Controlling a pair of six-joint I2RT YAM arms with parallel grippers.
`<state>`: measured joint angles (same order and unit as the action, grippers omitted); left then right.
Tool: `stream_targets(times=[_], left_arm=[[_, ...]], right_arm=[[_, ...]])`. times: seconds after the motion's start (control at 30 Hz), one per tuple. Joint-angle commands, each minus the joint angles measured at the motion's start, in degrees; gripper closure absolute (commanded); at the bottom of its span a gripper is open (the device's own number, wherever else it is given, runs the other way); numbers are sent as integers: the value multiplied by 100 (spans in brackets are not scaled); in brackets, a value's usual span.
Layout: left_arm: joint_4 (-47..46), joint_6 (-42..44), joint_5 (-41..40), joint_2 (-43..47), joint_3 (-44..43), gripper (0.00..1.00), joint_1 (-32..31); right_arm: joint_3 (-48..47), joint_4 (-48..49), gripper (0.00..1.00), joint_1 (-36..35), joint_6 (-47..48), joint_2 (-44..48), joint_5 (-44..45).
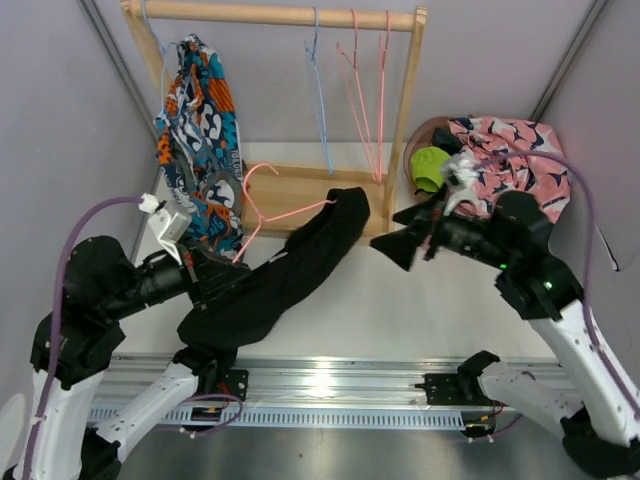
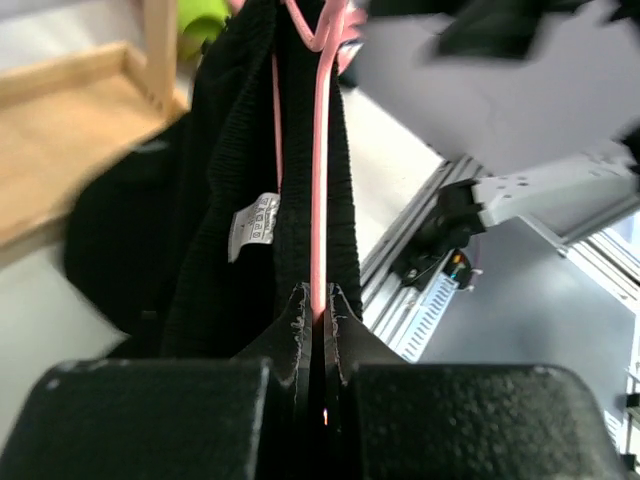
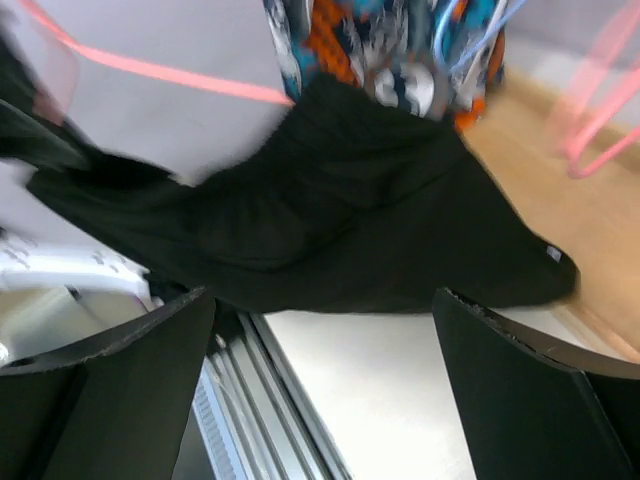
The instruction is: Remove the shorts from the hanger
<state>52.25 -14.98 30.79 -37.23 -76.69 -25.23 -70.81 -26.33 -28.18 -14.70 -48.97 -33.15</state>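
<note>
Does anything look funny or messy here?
Yes. One pink hanger is off the rack, tilted high over the table, with black shorts draped on it. The left end effector pinches it.

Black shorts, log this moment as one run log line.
left gripper: shut on pink hanger | black shorts: on hanger, not removed | right gripper: open, empty

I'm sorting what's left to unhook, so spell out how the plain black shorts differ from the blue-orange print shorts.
The black shorts hang slantwise high above the table; the print shorts hang upright from the wooden rail. The black shorts' pink hanger is off the rail, clamped in the left pincer; the print shorts' hanger is hooked on the rail. Both are on a hanger.
</note>
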Motion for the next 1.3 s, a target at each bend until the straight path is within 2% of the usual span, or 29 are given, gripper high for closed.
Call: stream_targets(times=[0.0, 0.07, 0.37, 0.63, 0.73, 0.77, 0.83, 0.87, 1.07, 1.13, 1.27], left_arm=[[-690, -180, 420, -143, -845, 100, -192], [-629, -180, 332, -214, -997, 100, -289], [-620, -225, 516, -311, -1217, 100, -526], [-672, -216, 745, -241, -910, 100, -553], [-742, -233, 858, -232, -831, 100, -553], [-751, -233, 876, -232, -822, 100, -553], [-743, -216, 868, -241, -804, 100, -561], [-716, -181, 833, -232, -813, 100, -553], [-541, -32, 465, -205, -804, 100, -597], [-365, 56, 245, -214, -804, 100, -641], [-180, 224, -204, -179, -865, 100, -667]], right_arm=[[-329, -602, 1, -1240, 924, -438, 2915], [-154, -392, 0, -1374, 943, -412, 3487], [471, -31, 1, -1321, 934, -43, 4122], [778, 443, 1, -1312, 942, 186, 4036], [1024, 820, 2, -1312, 873, 177, 3424], [1094, 944, 29, -1312, 855, 160, 3176], [1209, 1277, 64, -1321, 802, 46, 2685], [1253, 1349, 100, -1330, 715, -7, 2656], [1587, 1596, 100, -1330, 608, 281, 3225], [1649, 1447, 100, -1251, 635, 501, 3768], [1658, 973, 100, -892, 758, 1152, 4228]])
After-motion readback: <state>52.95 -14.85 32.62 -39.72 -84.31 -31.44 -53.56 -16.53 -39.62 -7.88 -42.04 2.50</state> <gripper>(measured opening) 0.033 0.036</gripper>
